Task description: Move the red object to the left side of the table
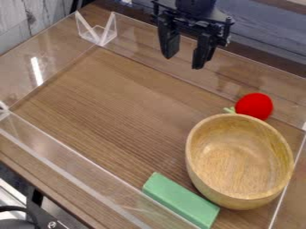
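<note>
Pretty decent light on this one, honestly. The tabletop (107,103) reads evenly lit and moderately bright, nothing blown out across the wood. There's some whitish glare on the clear acrylic wall (89,170), plus pale shine along its edges. The wooden bowl (221,170) gets soft shading inside, so no harsh shadows there. Resolution's kinda low, so fine detail goes mushy and the edges look a bit soft. Can't really tell where the light's coming from.
</note>
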Controlling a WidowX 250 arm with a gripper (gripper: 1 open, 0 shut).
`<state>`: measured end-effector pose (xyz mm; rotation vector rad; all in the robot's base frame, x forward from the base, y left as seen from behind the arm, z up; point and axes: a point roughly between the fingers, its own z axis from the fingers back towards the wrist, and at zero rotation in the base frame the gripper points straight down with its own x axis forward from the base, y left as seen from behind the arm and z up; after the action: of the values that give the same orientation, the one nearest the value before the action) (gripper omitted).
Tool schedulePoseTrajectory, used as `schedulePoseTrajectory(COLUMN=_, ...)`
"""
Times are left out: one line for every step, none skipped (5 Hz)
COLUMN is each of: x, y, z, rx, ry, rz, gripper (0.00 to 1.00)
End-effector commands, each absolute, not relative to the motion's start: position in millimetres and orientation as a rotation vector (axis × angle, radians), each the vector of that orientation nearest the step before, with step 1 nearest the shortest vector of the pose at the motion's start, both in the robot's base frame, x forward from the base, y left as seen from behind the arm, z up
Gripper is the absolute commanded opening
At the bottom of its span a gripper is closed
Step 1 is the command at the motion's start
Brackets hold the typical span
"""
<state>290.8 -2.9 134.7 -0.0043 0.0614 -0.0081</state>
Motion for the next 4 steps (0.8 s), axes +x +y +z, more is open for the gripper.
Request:
schedulePoseTrajectory(x=297, y=-18, z=129.4, rx=-0.005, ry=0.070, rz=-0.084, gripper=1.00)
schedulePoseTrajectory(x=307, y=-52, z=113.5, rx=-0.017, ry=0.082, rz=-0.261, gripper=1.00)
schedulePoseTrajectory(x=318, y=-99, z=104.2, rx=-0.015, ry=0.060, rz=-0.427, gripper=1.00)
schedulePoseTrajectory(x=323, y=-127, z=92.8, rx=-0.004, ry=0.024, rz=-0.566, gripper=1.00)
